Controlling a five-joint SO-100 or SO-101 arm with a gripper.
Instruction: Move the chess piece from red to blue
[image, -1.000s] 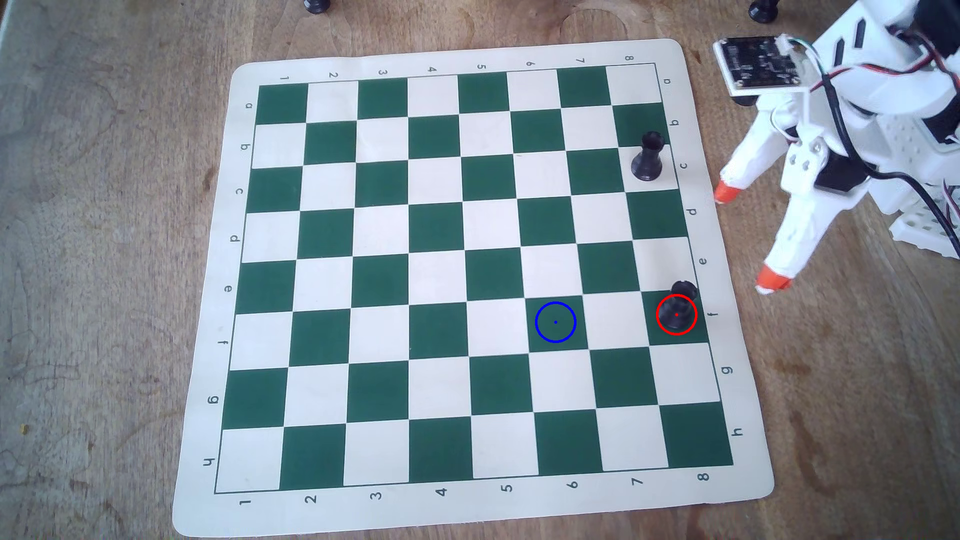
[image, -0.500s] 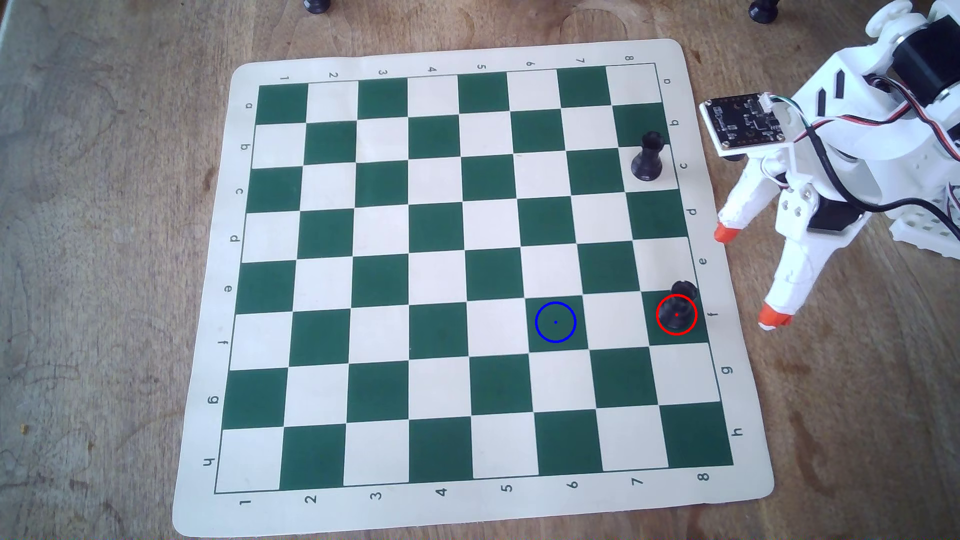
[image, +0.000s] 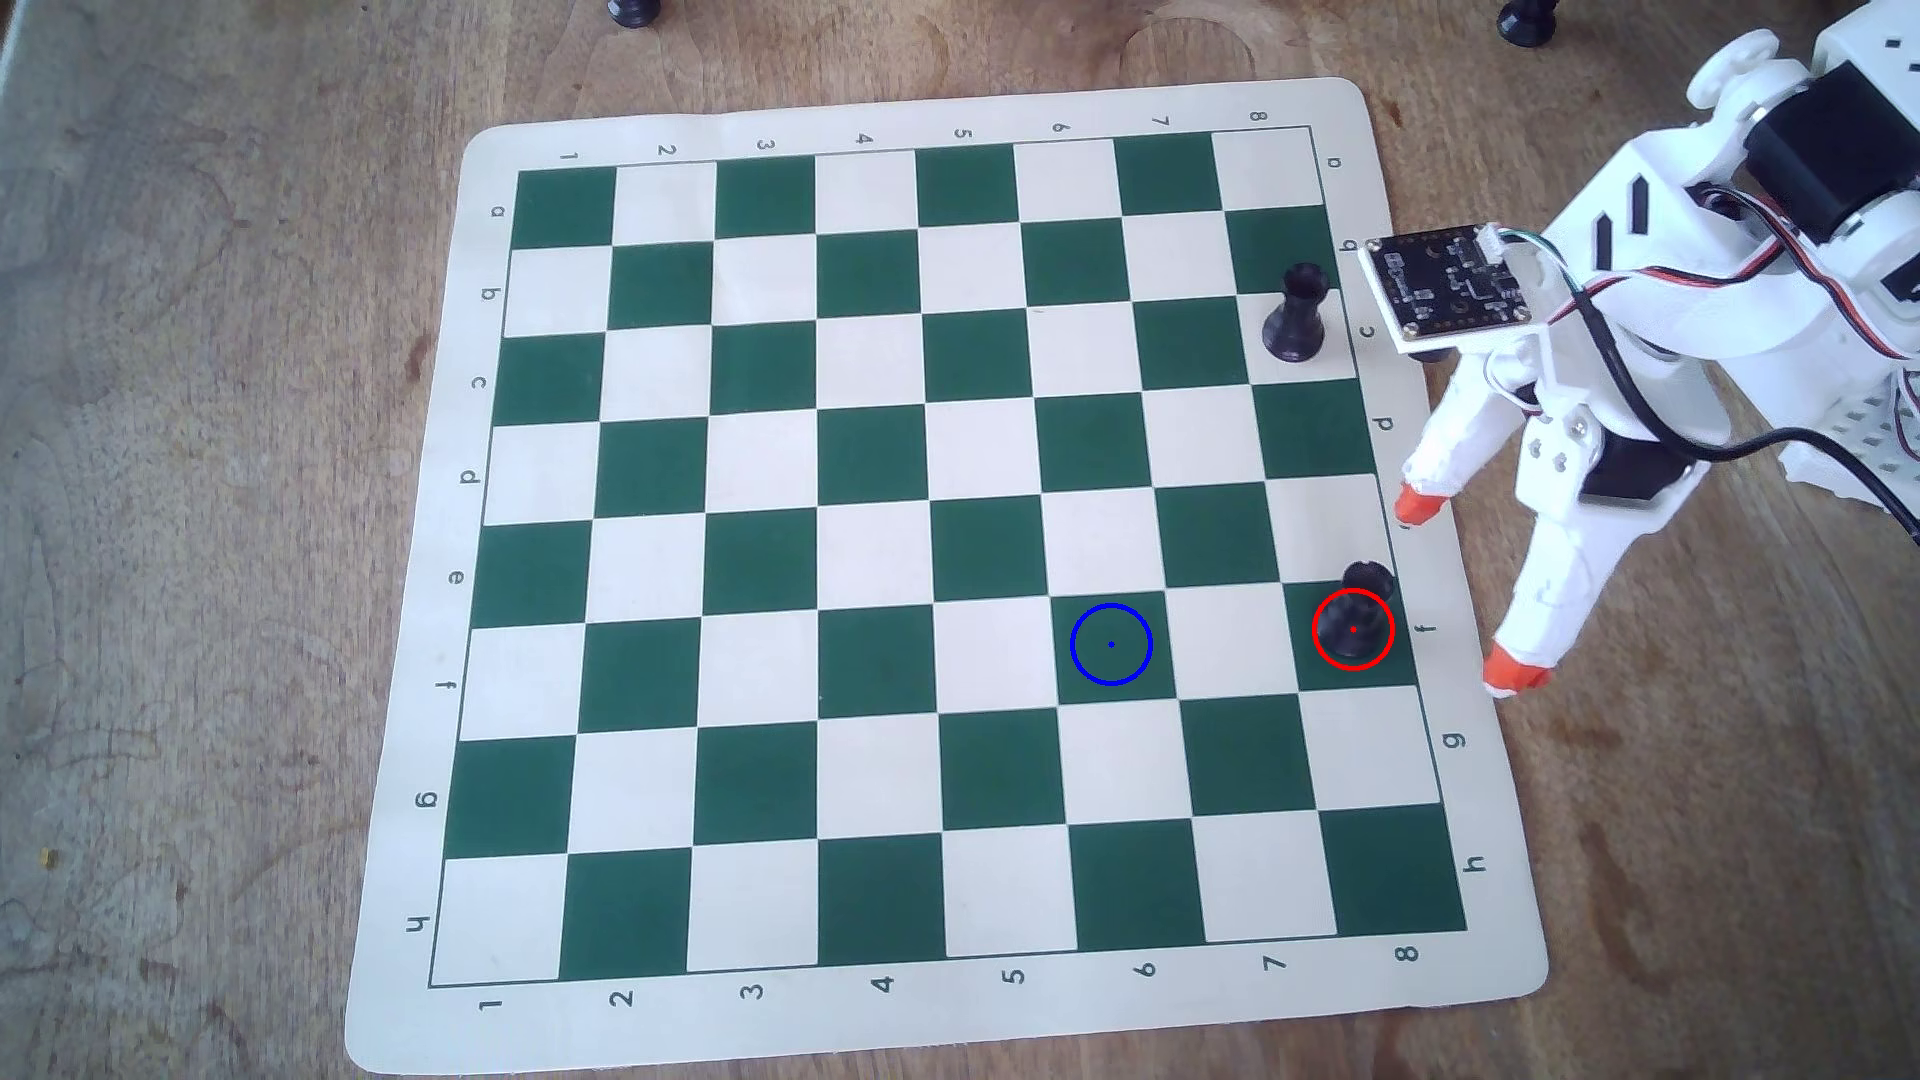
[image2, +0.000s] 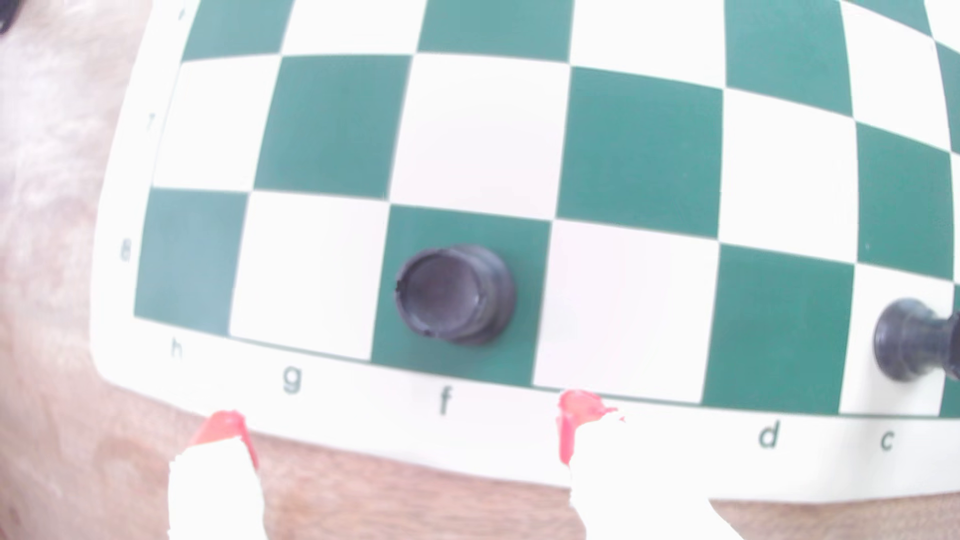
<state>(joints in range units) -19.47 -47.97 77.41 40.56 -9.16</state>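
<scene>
Now the gripper (image: 1465, 592) is wide open and empty over the wooden table (image: 208, 519), just beside the green-and-white board (image: 727, 582) edge.

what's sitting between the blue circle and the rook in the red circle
Nothing: in the overhead view one bare white square separates the blue circle from the rook.

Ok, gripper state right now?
Gripper: open, jaws spread wide, holding nothing, beside the board edge; the chess piece untouched in red.
</scene>
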